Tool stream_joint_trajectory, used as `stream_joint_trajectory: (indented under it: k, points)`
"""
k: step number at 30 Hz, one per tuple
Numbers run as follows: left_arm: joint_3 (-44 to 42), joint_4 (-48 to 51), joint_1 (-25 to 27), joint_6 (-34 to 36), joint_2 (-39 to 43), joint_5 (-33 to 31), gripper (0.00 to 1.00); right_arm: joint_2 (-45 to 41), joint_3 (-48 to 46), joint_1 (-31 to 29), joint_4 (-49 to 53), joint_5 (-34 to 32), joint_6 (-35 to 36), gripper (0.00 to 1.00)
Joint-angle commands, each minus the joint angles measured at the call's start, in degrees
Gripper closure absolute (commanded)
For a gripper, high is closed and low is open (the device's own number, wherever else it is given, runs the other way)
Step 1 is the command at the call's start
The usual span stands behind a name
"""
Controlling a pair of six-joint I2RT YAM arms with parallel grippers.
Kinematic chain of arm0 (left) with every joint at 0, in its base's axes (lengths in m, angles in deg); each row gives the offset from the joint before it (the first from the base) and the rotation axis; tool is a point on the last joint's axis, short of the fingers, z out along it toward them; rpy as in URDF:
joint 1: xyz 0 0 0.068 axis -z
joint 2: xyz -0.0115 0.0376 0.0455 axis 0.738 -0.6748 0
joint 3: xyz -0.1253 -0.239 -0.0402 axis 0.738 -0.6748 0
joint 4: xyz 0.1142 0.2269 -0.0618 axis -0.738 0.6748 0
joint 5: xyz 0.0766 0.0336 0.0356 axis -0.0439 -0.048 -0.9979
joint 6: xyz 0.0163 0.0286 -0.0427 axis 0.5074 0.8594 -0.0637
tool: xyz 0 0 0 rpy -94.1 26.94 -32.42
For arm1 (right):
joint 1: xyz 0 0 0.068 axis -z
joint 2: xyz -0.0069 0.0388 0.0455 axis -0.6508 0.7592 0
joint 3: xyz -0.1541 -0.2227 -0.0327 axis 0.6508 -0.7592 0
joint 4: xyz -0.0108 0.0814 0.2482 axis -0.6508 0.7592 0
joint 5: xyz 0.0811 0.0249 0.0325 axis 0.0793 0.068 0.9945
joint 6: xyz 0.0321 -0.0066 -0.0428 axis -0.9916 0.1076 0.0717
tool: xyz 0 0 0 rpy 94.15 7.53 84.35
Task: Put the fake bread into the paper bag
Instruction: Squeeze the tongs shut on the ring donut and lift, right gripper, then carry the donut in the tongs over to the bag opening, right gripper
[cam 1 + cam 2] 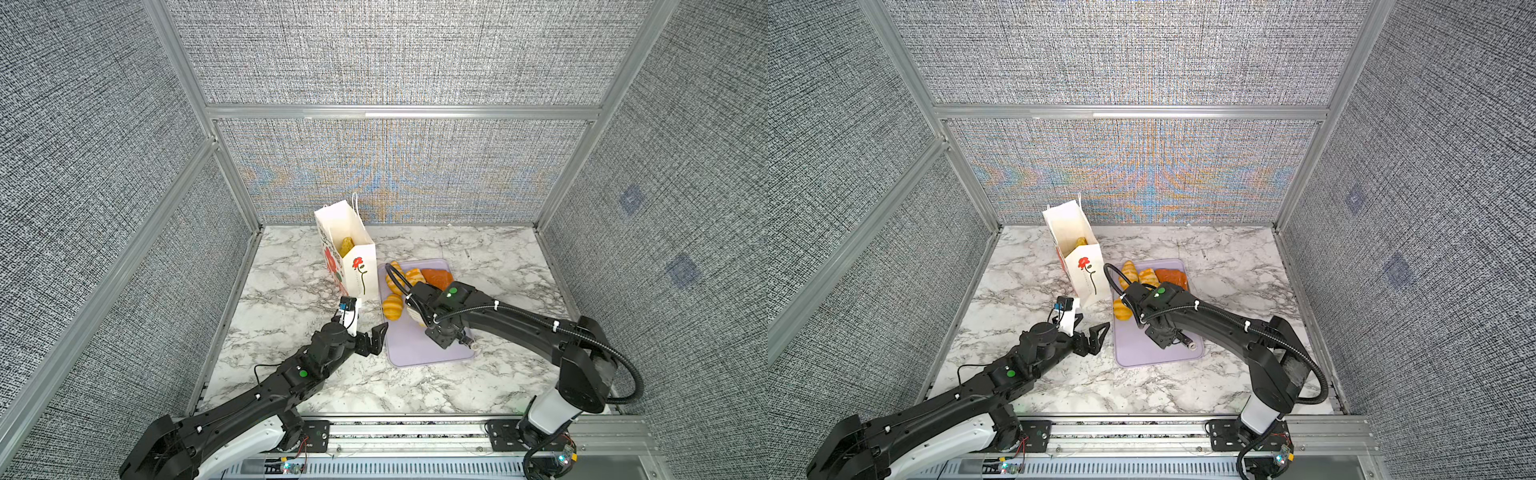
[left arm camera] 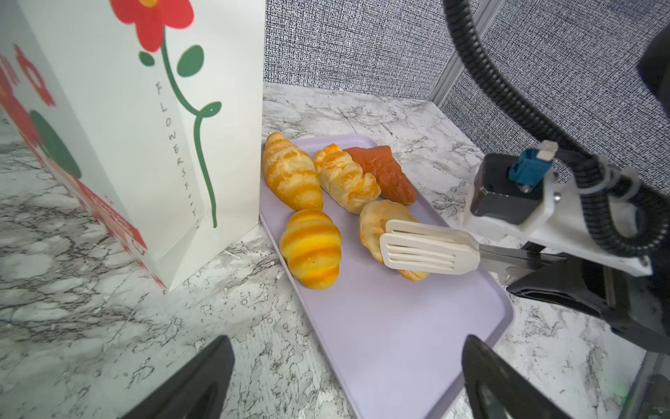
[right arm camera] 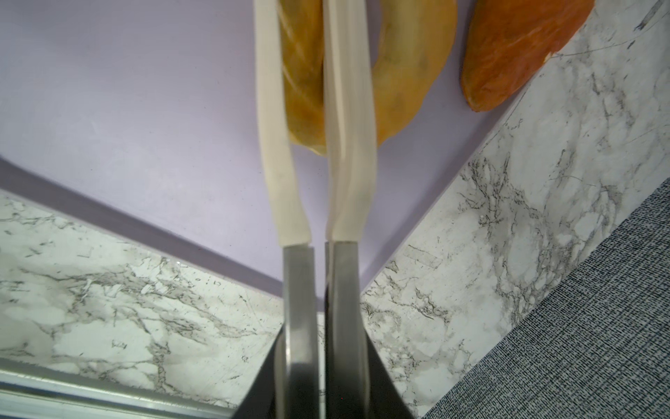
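The white paper bag [image 1: 358,272] [image 1: 1087,274] [image 2: 145,127] stands upright with one fake bread [image 1: 347,246] [image 1: 1080,241] inside. On the lavender tray [image 1: 415,351] [image 1: 1142,353] [image 2: 398,344] [image 3: 145,109] lie two striped croissants [image 2: 290,170] [image 2: 346,179], a dark orange-brown piece [image 2: 384,174] [image 3: 515,54] and a round yellow striped one [image 2: 311,248]. My right gripper [image 1: 446,334] [image 1: 1167,336] [image 3: 322,326] is shut on white-tipped tongs [image 2: 427,250] [image 3: 272,145], whose blades pinch a pale ring-shaped bread. My left gripper [image 1: 370,326] [image 1: 1090,328] [image 2: 346,344] is open at the tray's near left edge, holding nothing.
The marble tabletop [image 1: 291,299] is fenced by grey fabric walls on three sides. The bag stands directly left of the tray's far end. A black cable loop [image 1: 395,278] from the right arm arcs over the bread.
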State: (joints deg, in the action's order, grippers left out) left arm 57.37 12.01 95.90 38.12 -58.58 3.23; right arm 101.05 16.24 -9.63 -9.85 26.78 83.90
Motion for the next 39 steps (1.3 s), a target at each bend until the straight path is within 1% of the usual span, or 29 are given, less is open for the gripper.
stream_joint_trajectory:
  k: [1, 9, 15, 25, 28, 34, 39]
  points:
    - [0.91, 1.27, 0.00, 1.82, 0.66, -0.82, 0.01, -1.12, 1.10, 0.14, -0.54, 0.19, -0.86, 0.75]
    - [3.33, 4.64, -0.07, 4.56, 3.54, -2.97, 0.01, -3.27, 4.79, 0.40, -0.96, 0.91, -1.14, 0.74]
    - [6.85, 8.14, -0.08, 6.63, 3.68, -3.48, 0.01, -4.88, 7.57, 0.49, -1.74, 1.93, -1.03, 0.74]
    - [11.42, 11.28, -0.69, 9.79, 3.90, -5.32, 0.01, -6.55, 13.54, 0.58, -2.43, 4.06, 0.12, 0.74]
    - [12.85, 13.04, -1.05, 9.89, 3.77, -7.77, 0.01, -6.44, 15.74, 0.58, -2.91, 4.95, 0.56, 0.74]
    - [14.47, 13.87, -2.64, 11.86, 3.86, -8.55, 0.00, -6.24, 18.87, 0.58, -4.11, 6.01, 1.32, 0.74]
    - [15.28, 13.79, -5.78, 12.98, 3.86, -7.88, 0.00, -6.96, 20.45, 0.58, -6.87, 7.47, 2.12, 0.74]
